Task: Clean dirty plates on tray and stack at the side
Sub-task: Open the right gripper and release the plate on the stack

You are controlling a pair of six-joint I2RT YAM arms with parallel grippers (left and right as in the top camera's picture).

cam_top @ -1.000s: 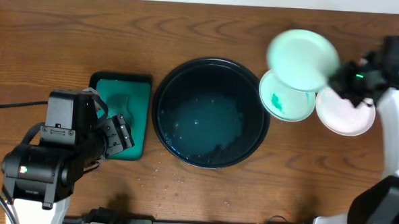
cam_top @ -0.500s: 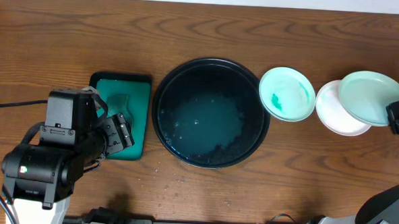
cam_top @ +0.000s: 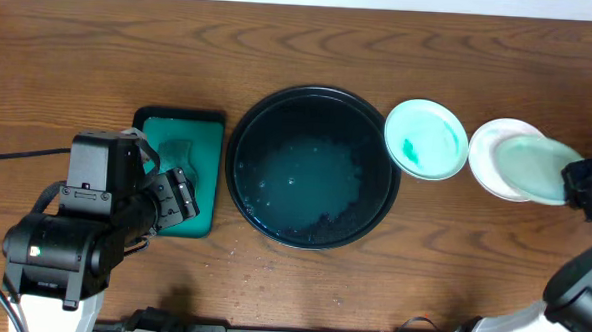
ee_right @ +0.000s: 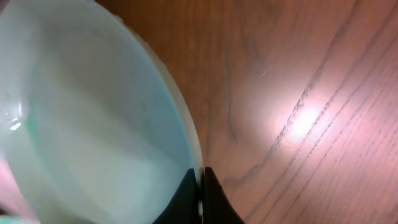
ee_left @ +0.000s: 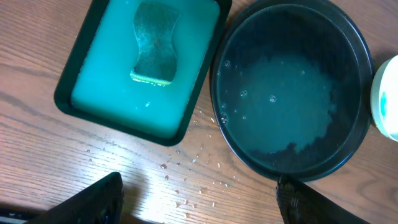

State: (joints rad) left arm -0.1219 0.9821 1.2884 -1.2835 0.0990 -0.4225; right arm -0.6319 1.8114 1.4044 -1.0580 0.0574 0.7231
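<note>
The large round black tray [cam_top: 314, 99] sits mid-table with wet film inside; it also shows in the left wrist view [ee_left: 354, 81]. A mint-green plate with a teal smear [cam_top: 426, 139] lies just right of it. A white plate [cam_top: 489, 154] lies further right. My right gripper [cam_top: 587, 187] is shut on the rim of a clean mint-green plate [cam_top: 532, 167], held over the white plate; in the right wrist view the fingers [ee_right: 186, 193] pinch its rim [ee_right: 93, 124]. My left gripper [ee_left: 199, 199] is open and empty above the wood in front of the tray.
A rectangular dark-rimmed tray [cam_top: 179, 176] with green liquid holds a sponge [ee_left: 154, 50], left of the black tray. Water drops [ee_left: 193, 165] lie on the wood in front of both. A cable [cam_top: 16, 156] runs off the left edge.
My right gripper carried the mint-green plate from above the smeared plate rightward and lowered it over the white plate. The left arm has not moved.
</note>
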